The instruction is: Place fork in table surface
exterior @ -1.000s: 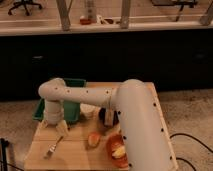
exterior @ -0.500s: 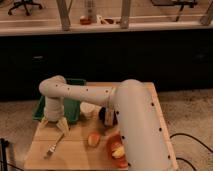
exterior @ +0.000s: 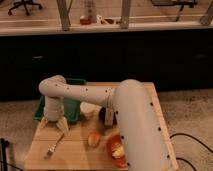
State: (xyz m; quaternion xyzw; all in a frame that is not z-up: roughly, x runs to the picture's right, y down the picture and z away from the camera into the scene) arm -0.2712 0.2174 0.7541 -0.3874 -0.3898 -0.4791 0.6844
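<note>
Silvery and thin, the fork is laid flat on the tabletop, near the front-left corner, just in front of the gripper. Its long axis is set diagonally, front-left to back-right. The gripper is spread apart, holding nothing. Room is limited by the tray behind and the left edge.

Gripper was cream, above tan plank table surface; fork pale silver; tray dark green; arm white, dark-dotted.
</note>
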